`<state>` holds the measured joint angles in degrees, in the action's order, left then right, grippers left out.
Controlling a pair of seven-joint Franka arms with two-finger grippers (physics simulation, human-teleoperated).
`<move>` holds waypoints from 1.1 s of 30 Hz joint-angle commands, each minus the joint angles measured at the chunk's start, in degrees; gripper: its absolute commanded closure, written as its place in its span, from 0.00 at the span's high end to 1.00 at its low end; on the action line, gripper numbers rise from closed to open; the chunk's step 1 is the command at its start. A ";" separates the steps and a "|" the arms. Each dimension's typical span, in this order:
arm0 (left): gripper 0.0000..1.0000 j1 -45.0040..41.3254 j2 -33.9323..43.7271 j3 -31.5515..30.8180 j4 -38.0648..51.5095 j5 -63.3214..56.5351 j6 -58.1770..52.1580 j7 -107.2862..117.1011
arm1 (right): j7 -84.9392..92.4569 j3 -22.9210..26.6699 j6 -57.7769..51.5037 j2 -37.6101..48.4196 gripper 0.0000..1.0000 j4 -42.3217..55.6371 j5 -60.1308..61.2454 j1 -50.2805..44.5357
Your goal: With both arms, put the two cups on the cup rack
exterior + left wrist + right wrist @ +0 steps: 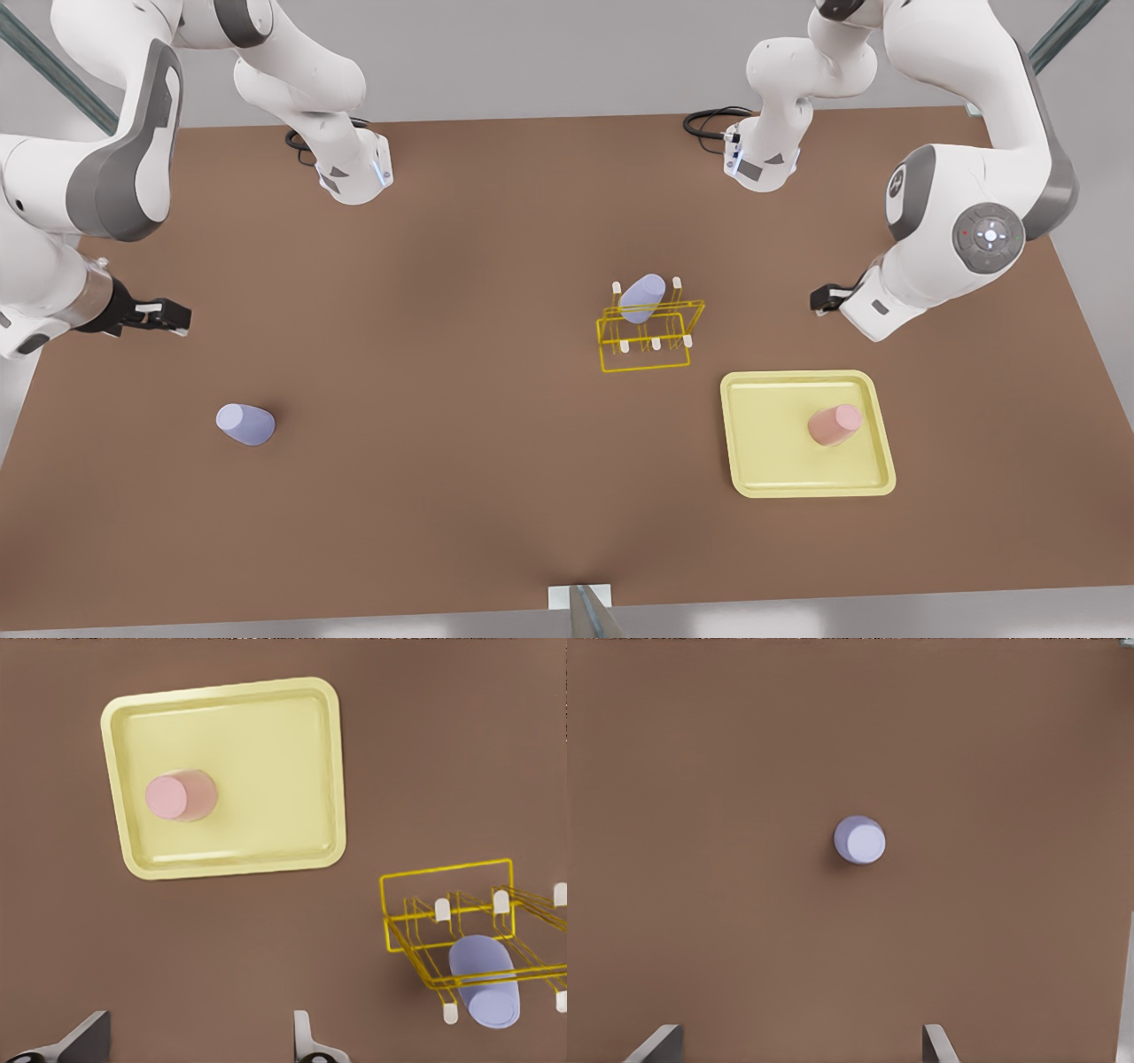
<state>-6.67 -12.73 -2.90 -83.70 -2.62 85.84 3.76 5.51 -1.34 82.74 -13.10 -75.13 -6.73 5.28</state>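
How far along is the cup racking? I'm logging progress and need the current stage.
Done: one lavender-blue cup already sits on the yellow wire cup rack.

In hand: nothing. The left gripper is open above the pink tapered cup on the pale-yellow square tray; the right gripper is open above the second lavender-blue cup on the brown table.

Left: racking both.

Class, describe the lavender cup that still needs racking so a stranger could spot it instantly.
Start at the brown table and go to the front view's left. There a lavender-blue cup stands alone on bare wood, unlike its twin on the yellow wire rack.
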 commanded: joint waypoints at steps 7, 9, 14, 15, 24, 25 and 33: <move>1.00 4.99 -8.63 1.84 -0.24 0.08 15.22 -7.08 | 8.73 0.37 9.97 -15.72 1.00 2.80 -1.80 1.48; 1.00 6.32 -13.90 2.55 0.20 0.08 22.95 -11.57 | 8.73 0.37 12.62 -19.41 1.00 2.89 -1.09 4.21; 1.00 7.20 -22.25 2.63 -0.24 0.43 39.66 -13.42 | 10.13 0.28 22.20 -26.18 1.00 0.87 2.06 8.25; 1.00 7.20 -22.78 2.63 -0.24 0.34 39.84 -13.42 | 11.36 0.28 26.67 -26.45 1.00 -1.50 4.18 9.05; 1.00 8.16 -24.10 2.99 -6.56 0.34 46.79 -13.42 | 19.18 -0.07 39.69 -24.78 1.00 -12.58 6.82 9.31; 1.00 8.25 -24.10 2.99 -6.74 0.25 46.79 -13.42 | 19.18 -0.07 39.69 -24.25 1.00 -13.20 6.82 9.31; 1.00 8.78 -24.89 2.99 -10.26 0.34 45.82 -13.34 | 18.39 -0.16 37.67 -24.34 1.00 -14.08 6.82 8.17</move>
<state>2.10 -37.68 0.09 -93.89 -2.20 131.20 -7.02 18.76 -1.50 120.09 -37.58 -89.14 -0.08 13.56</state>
